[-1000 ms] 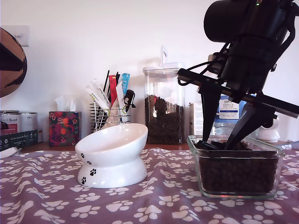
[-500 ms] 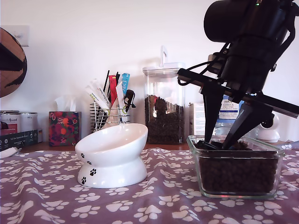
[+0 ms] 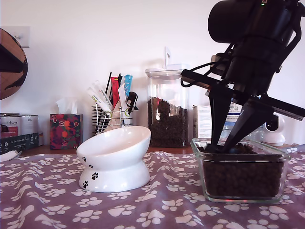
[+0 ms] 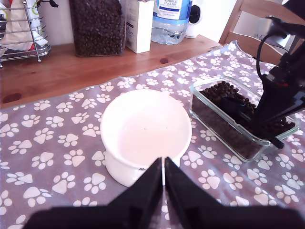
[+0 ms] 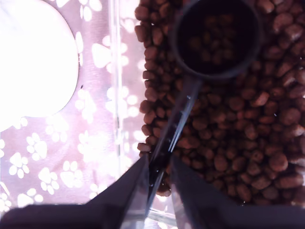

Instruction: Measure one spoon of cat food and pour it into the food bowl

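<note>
My second gripper (image 5: 158,164) is pinching its fingers shut on the spoon (image 5: 178,117) handle, cup sitting in the cat food (image 5: 238,129). Risk: thin handle pivoting, kibble spilling.

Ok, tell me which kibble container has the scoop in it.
The low open glass dish, where my second gripper grips the scoop; the tall jar behind is lidded.

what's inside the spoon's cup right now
A few pellets of cat food sit in the cup of the spoon. It is dark in there, so how full it is and its bottom cannot be seen.
</note>
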You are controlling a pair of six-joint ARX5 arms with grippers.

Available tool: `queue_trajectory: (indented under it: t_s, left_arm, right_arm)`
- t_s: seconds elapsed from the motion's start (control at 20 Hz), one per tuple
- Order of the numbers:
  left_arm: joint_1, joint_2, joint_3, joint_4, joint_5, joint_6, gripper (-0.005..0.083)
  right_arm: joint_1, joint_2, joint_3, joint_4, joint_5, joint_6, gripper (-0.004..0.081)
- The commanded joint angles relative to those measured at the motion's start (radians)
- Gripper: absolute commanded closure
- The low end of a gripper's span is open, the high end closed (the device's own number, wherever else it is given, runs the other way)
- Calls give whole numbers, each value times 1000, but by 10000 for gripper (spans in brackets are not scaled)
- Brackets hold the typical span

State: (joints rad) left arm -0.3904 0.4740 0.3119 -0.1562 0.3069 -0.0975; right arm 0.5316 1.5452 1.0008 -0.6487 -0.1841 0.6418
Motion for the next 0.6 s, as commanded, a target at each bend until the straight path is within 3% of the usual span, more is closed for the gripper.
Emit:
queue_trajectory:
  t_s: [0.0, 0.55]
  left_arm:
    - [-2, 4, -4, 8, 3, 0, 794]
    - [-2, 4, -3, 8, 4, 0, 794]
  right_arm:
    - [5, 8, 16, 0, -1, -18, 694]
    - [3, 8, 16, -56, 12, -82, 705]
